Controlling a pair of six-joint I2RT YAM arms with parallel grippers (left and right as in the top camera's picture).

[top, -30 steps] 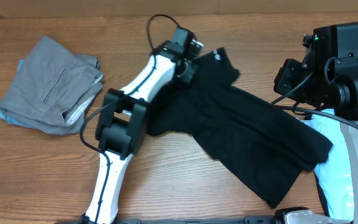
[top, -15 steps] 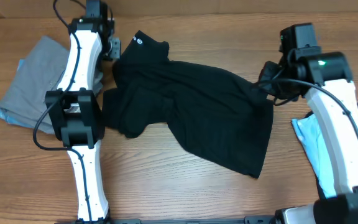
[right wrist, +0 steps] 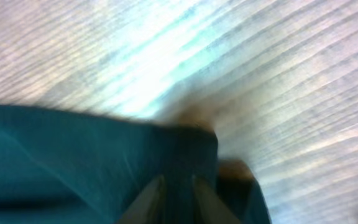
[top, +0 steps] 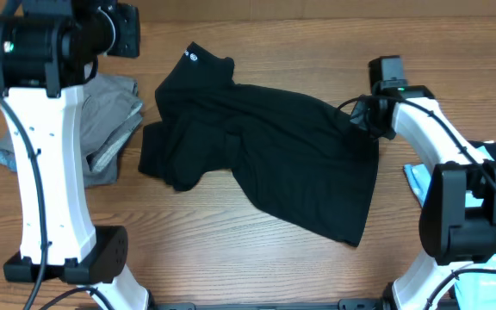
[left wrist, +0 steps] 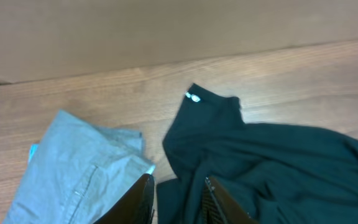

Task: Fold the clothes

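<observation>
So on the brown wooden table [top: 231, 258] the black short-sleeved cotton T-shirt [top: 265, 155] is spread across the middle, but rumpled and slanted, with a flap bunched up at its left side, and that's where trouble can be expected: if a fold gets made over those creases they'd likely be locked in and a lumpy, crooked result would be had. The grey folded garment with a seamed pocket [top: 110, 120] is lying close to the shirt's left edge, so it could get snagged or dragged along by a low sweep on that side; the light-blue cloth [top: 413, 182] by the right arm is a smaller worry of the same kind. The left gripper [left wrist: 179, 202] is held high over the far left with its jaws parted and nothing between them, so that side isn't pinned at all and the whole shirt could be slid by any pull from the right. The right gripper [right wrist: 174, 200] is seen closed on a fold at the shirt's right edge, though that view is blurry, and a thin pinch like that might slip. The small white neck label [top: 195, 58] is found at the far edge. As for containers, none can be seen, so nothing is held in anything
</observation>
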